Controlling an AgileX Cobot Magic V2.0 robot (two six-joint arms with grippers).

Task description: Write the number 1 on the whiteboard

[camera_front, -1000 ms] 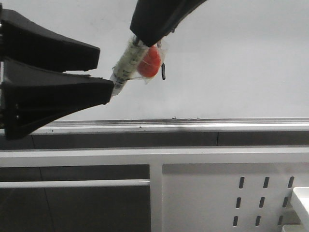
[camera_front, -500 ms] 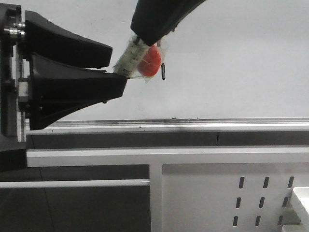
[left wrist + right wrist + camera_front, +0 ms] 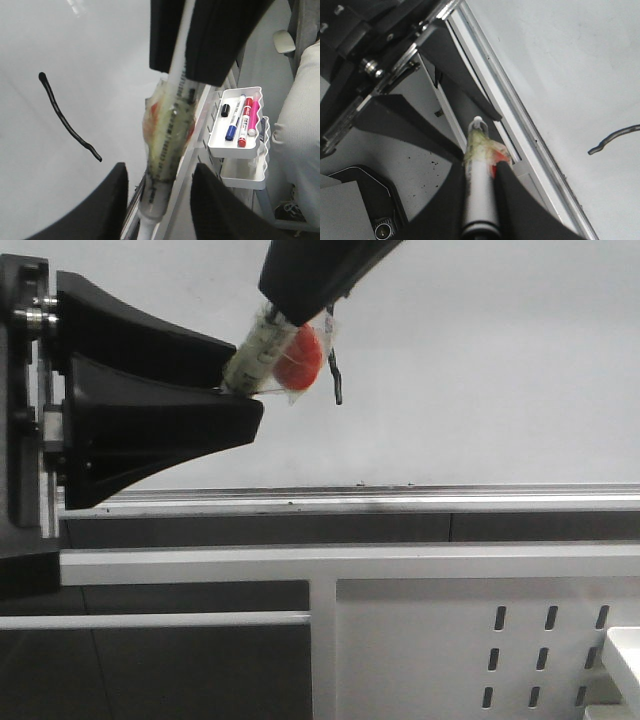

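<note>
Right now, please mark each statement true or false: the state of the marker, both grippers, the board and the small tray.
1. The right gripper holds the marker pen. True.
2. The whiteboard carries no mark. False: a black stroke is drawn on it.
3. The left gripper is clamped shut on the pen. False: its fingers stand open on either side of it.
4. The tray holds several markers. True.
</note>
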